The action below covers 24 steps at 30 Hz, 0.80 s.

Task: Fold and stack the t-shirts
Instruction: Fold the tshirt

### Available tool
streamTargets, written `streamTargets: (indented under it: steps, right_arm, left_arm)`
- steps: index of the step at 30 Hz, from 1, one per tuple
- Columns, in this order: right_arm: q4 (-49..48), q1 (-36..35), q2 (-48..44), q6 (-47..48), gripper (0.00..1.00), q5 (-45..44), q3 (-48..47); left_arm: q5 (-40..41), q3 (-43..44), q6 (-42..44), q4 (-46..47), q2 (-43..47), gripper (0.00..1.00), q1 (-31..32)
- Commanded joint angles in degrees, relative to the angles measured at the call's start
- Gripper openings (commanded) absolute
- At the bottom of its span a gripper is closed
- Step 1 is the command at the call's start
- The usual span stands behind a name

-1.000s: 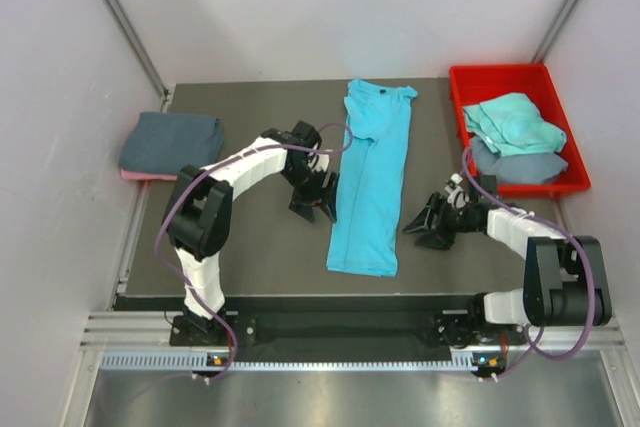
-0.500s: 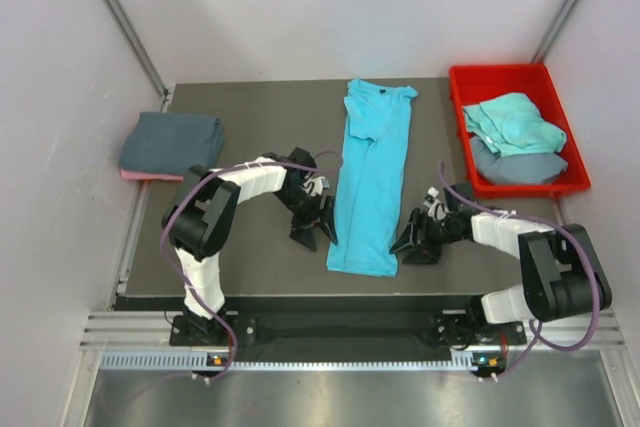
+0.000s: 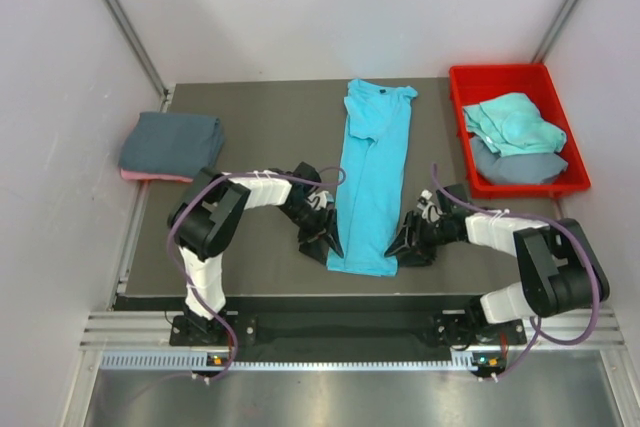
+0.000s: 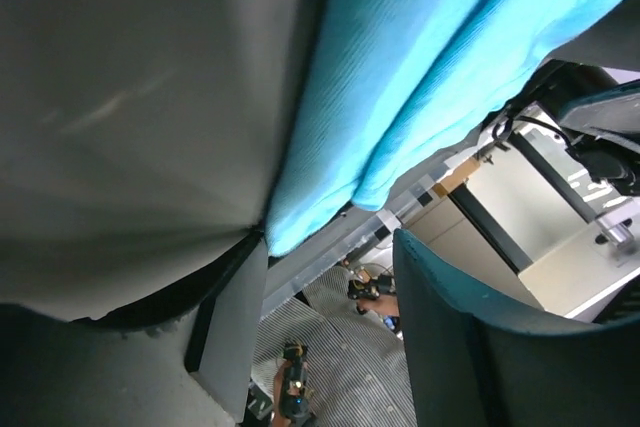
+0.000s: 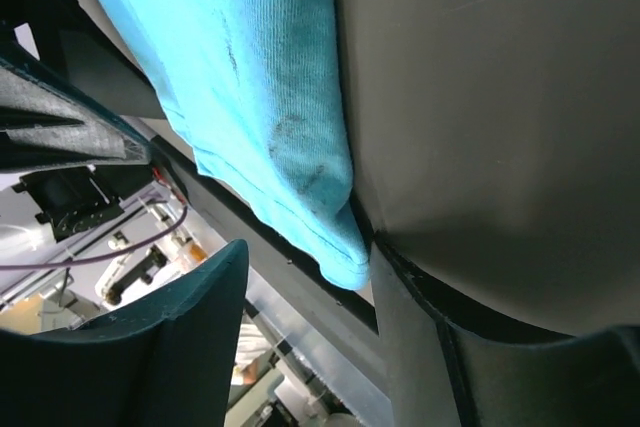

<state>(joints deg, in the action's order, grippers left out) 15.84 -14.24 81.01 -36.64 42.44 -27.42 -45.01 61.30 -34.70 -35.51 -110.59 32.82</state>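
1. left gripper (image 3: 322, 245): fingers parted, straddling the near left hem corner of the turquoise t-shirt (image 3: 372, 177); nothing clamped.
2. right gripper (image 3: 405, 245): fingers parted at the near right hem corner; cloth touches 1 finger, not pinched.
3. the turquoise t-shirt lies flat as a long narrow strip down the middle of the table (image 3: 260, 117), collar at the far end.
4. far left: folded grey t-shirt (image 3: 172, 142) on a pink t-shirt (image 3: 135, 176).
5. far right: red bin (image 3: 500, 71) holding a crumpled teal t-shirt (image 3: 515, 125) over a blue-grey t-shirt (image 3: 520, 169).
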Motion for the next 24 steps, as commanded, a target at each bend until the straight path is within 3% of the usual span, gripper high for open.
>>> streamTargets:
  steps: [1,8,11,12,15,19,24]
  right_arm:
    - [-0.3,-2.0,2.7,0.7,0.53,-5.9,0.3]
    - [-0.2,-3.9,1.1,0.1,0.45,-6.7,1.8]
    - [-0.5,-4.1,1.1,-0.1,0.29,-6.7,2.0]
    - [-0.5,-4.2,1.3,0.0,0.18,-6.8,1.9]
    - [-0.6,-4.2,1.3,0.1,0.05,-6.7,1.4]
    - [-0.2,-4.1,-1.3,0.3,0.0,-6.8,1.2]
    - [1.6,-4.1,-6.6,2.8,0.0,-7.0,0.1]
  left_arm:
    - [-0.1,1.4,-1.3,4.6,-2.3,0.58,1.3]
    - [-0.9,2.7,-1.5,4.8,-4.0,0.44,2.3]
    - [-1.3,2.0,-1.4,5.1,-3.1,0.37,2.3]
    - [-1.4,1.5,-1.4,5.1,-2.8,0.32,2.5]
    - [-1.3,1.0,-0.9,5.0,-1.4,0.22,2.8]
    - [0.4,1.0,1.2,4.0,0.8,0.0,3.6]
    - [1.2,3.4,5.5,1.8,4.4,0.0,6.6]
